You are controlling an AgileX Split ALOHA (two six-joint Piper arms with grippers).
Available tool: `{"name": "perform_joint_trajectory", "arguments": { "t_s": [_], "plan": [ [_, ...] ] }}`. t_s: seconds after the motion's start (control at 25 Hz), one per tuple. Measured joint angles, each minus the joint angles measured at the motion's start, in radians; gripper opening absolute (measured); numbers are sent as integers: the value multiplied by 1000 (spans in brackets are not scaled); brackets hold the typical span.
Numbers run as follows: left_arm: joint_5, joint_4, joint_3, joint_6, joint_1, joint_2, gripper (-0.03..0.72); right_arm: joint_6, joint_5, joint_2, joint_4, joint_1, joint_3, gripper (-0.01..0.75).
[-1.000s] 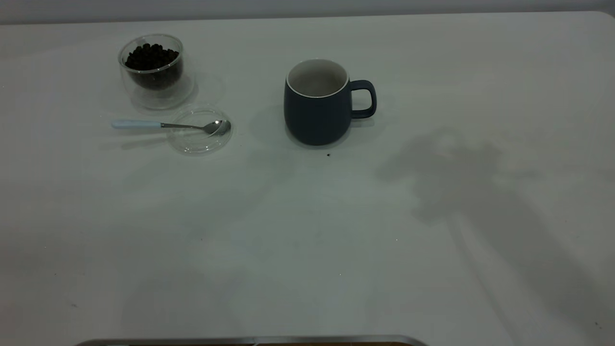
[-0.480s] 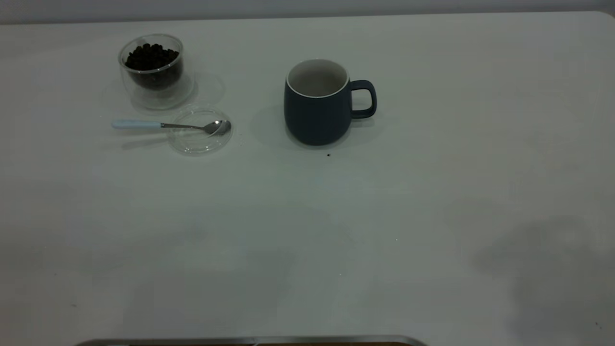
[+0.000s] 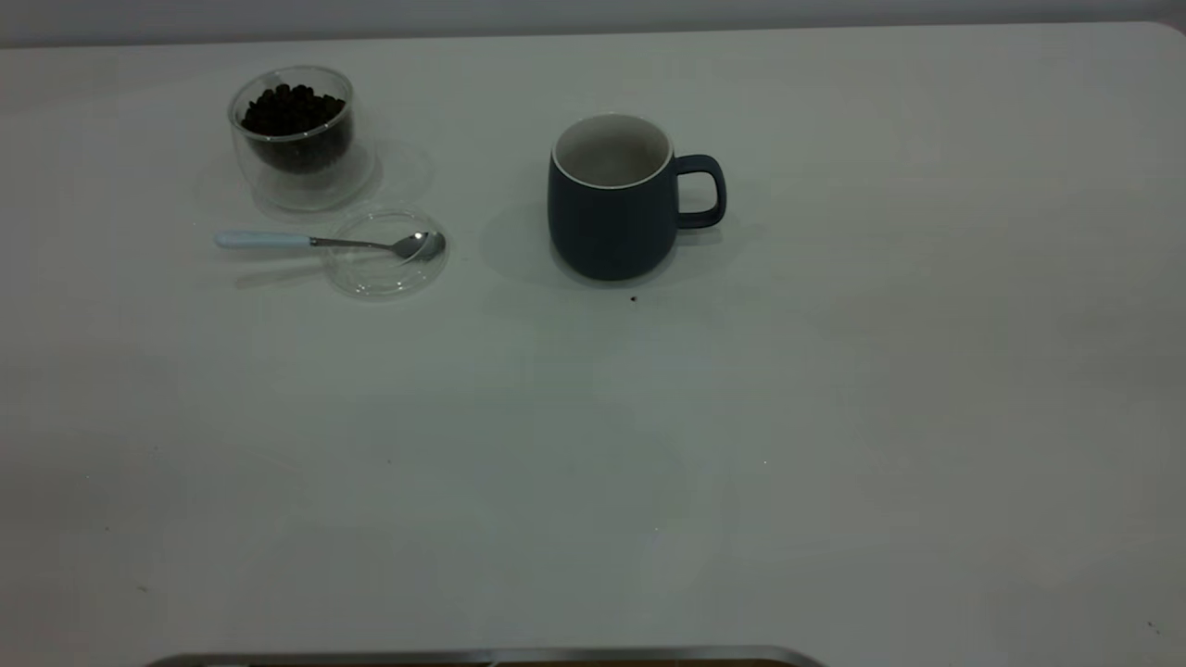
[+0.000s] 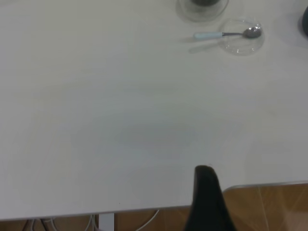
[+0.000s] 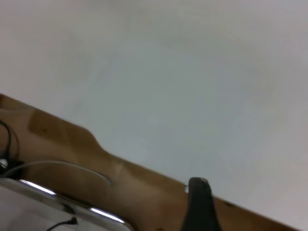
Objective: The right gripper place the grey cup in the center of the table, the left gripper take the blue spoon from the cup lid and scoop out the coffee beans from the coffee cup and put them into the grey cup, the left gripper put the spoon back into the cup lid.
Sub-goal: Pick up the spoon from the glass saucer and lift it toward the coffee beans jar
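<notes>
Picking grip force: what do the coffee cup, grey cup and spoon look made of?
Coffee cup: clear glass, apparently double-walled; beans show through.
Grey cup: likely ceramic, matte dark outside, white inside.
Blue spoon: shiny metal bowl; pale handle, maybe plastic or enamel.

wooden floor (image 4: 269,202) | white cables (image 4: 144,221) | dark speck (image 3: 634,298)

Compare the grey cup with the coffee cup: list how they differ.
The grey cup is opaque and dark with a white inside; the coffee cup is clear glass. The grey cup has a loop handle at its right; the coffee cup has none. The coffee cup holds the coffee beans; the grey cup shows none inside. The grey cup is larger. Both stand upright on the table.
</notes>
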Motion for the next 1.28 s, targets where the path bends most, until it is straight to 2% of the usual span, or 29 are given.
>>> {"name": "perform_joint_trajectory", "arguments": {
  "t_s": [0.16, 0.36, 0.64, 0.76, 1.28],
  "plan": [
    [0, 0, 0, 0, 0, 0, 592, 12, 0, -204, 3, -19, 119, 592],
    [0, 0, 0, -2, 0, 0, 592, -2, -22, -417, 22, -138, 224, 592],
    [0, 0, 0, -1, 0, 0, 592, -48, -77, -490, 27, -286, 235, 592],
    [0, 0, 0, -1, 0, 0, 592, -55, -81, -491, 51, -324, 235, 592],
    [0, 0, 0, -1, 0, 0, 592, -88, -109, -491, 71, -349, 267, 592]
  ]
}}
